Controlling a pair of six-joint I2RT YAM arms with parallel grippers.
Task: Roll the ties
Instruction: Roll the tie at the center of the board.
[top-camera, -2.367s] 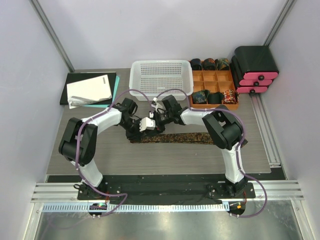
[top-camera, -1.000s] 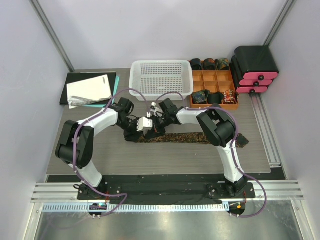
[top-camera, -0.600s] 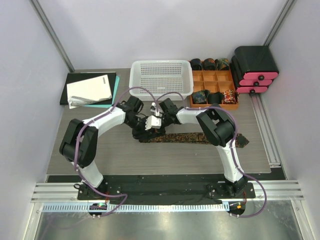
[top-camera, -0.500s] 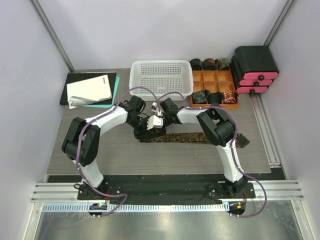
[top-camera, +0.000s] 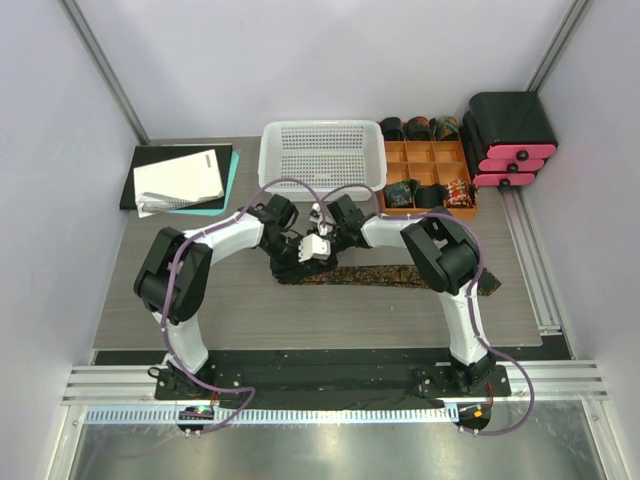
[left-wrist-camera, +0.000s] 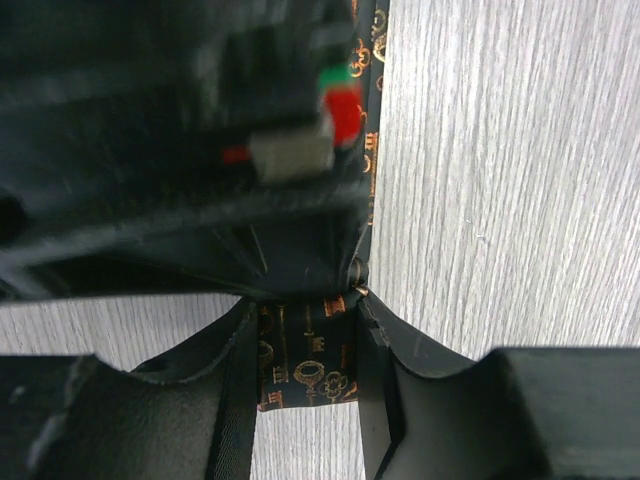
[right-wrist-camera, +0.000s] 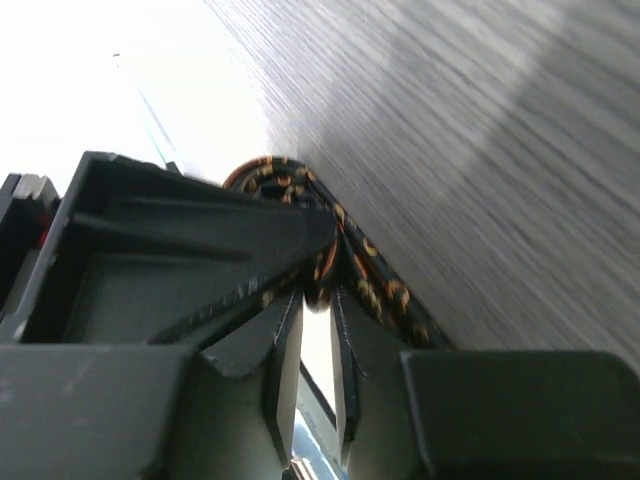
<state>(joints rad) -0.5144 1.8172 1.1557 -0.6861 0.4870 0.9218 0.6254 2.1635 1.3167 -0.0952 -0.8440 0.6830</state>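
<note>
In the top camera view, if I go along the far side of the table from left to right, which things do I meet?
stack of notebooks → white mesh basket → orange divided tray → black drawer unit with pink fronts

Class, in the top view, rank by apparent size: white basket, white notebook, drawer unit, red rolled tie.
1. Basket.
2. Drawer unit.
3. Notebook, though the drawer unit stands taller, nearer the camera, so that gap is unsure.
4. Red rolled tie, clearly smallest.
</note>
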